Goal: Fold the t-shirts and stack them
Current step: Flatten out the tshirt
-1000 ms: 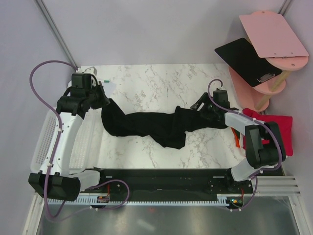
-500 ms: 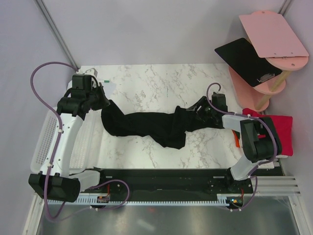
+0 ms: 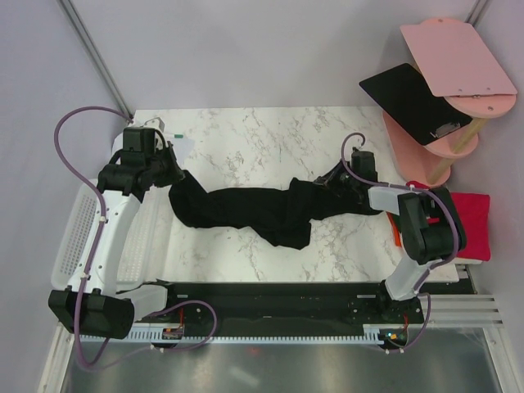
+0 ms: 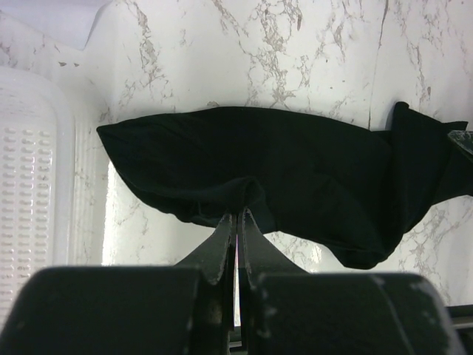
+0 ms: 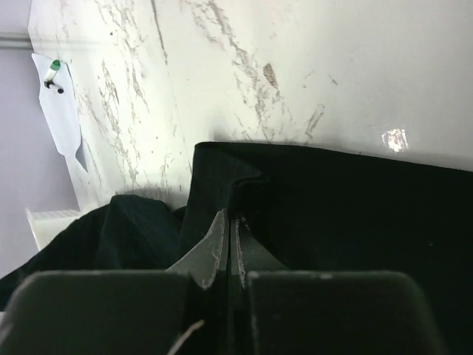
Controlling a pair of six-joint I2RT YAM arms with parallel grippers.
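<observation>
Across the table (image 3: 246, 131) I see the black shirt (image 3: 246, 211) stretched in a rumpled band between both arms. My left gripper (image 4: 236, 218) is pinched tight on its left edge, near the white tray (image 3: 74, 237). My right gripper (image 5: 227, 217) is clamped on a fold at its right end. A red shirt (image 3: 473, 223) lies past the table's right side.

A robot test cell in a lab is shown. A left arm (image 3: 110, 221) and a right arm (image 3: 417, 233) are bolted to a black rail (image 3: 270, 296) at the near edge of a marble-patterned table (image 3: 262, 139). The space is closed in by plain pale panels (image 3: 246, 49) and a metal post (image 3: 88, 45). A pink shelf stand (image 3: 449, 102) is seen at one corner.
</observation>
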